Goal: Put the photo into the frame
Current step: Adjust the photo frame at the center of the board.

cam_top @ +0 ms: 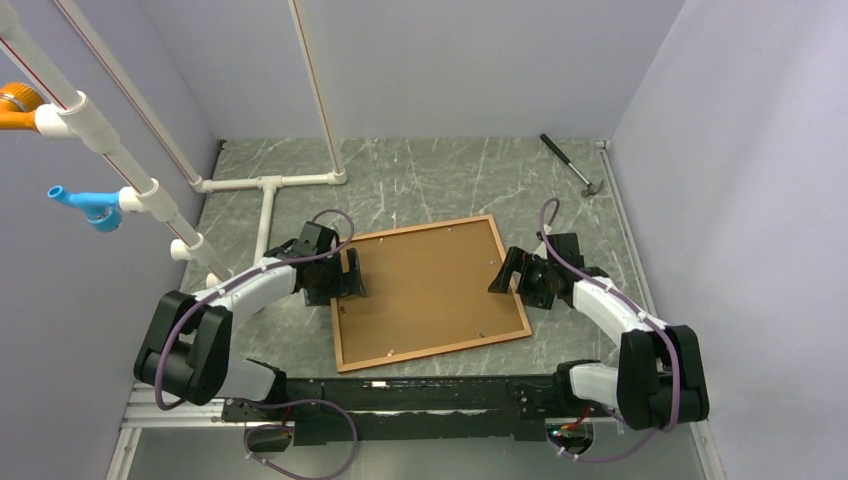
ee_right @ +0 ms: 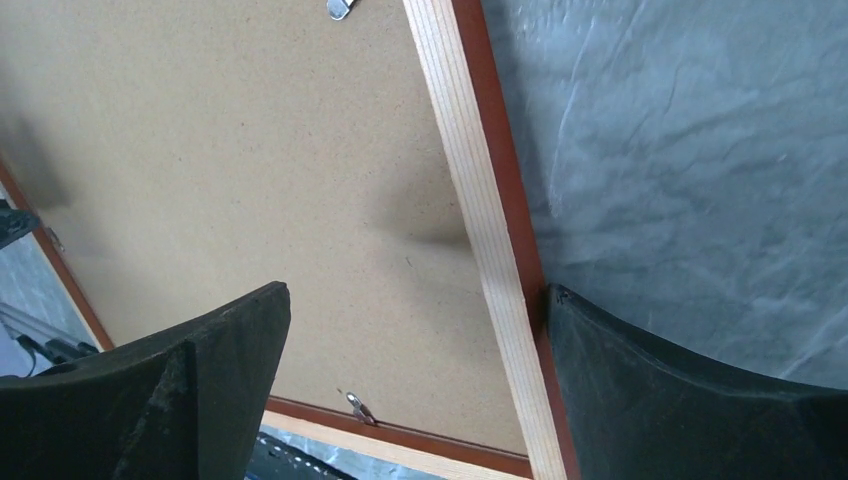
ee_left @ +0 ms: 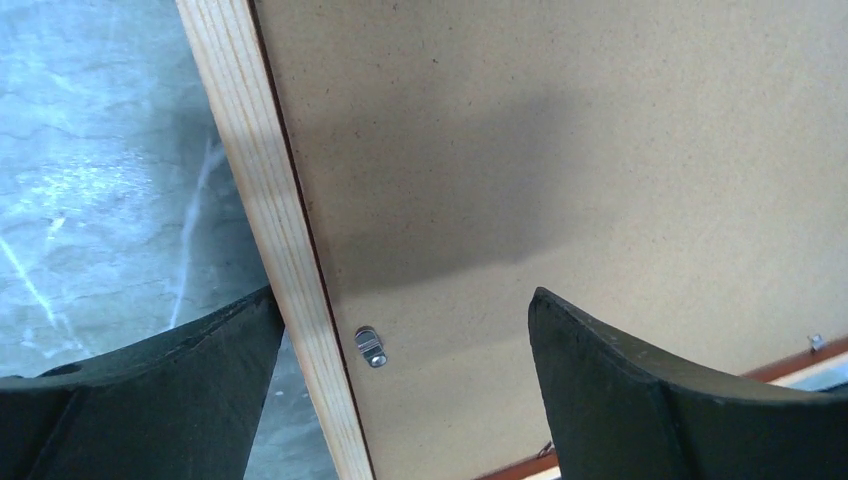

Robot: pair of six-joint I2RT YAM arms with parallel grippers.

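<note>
The frame (cam_top: 440, 349) lies back-up in the middle of the table, a reddish-brown rail with a pale wooden back. A brown fibreboard backing panel (cam_top: 430, 290) sits inside it, with small metal clips (ee_left: 370, 346) at its edges. The photo is hidden. My left gripper (cam_top: 345, 278) is open and straddles the frame's left rail (ee_left: 270, 200), one finger outside it and one over the panel (ee_left: 560, 150). My right gripper (cam_top: 508, 272) is open and straddles the right rail (ee_right: 470, 170); its outer finger (ee_right: 640, 380) touches the rail's outer edge, and the other finger is over the panel (ee_right: 230, 150).
A hammer (cam_top: 570, 163) lies at the back right. White pipes (cam_top: 265, 200) lie on the table at the back left and rise along the left wall, with blue (cam_top: 85, 203) and orange (cam_top: 18, 105) fittings. Walls close in on three sides.
</note>
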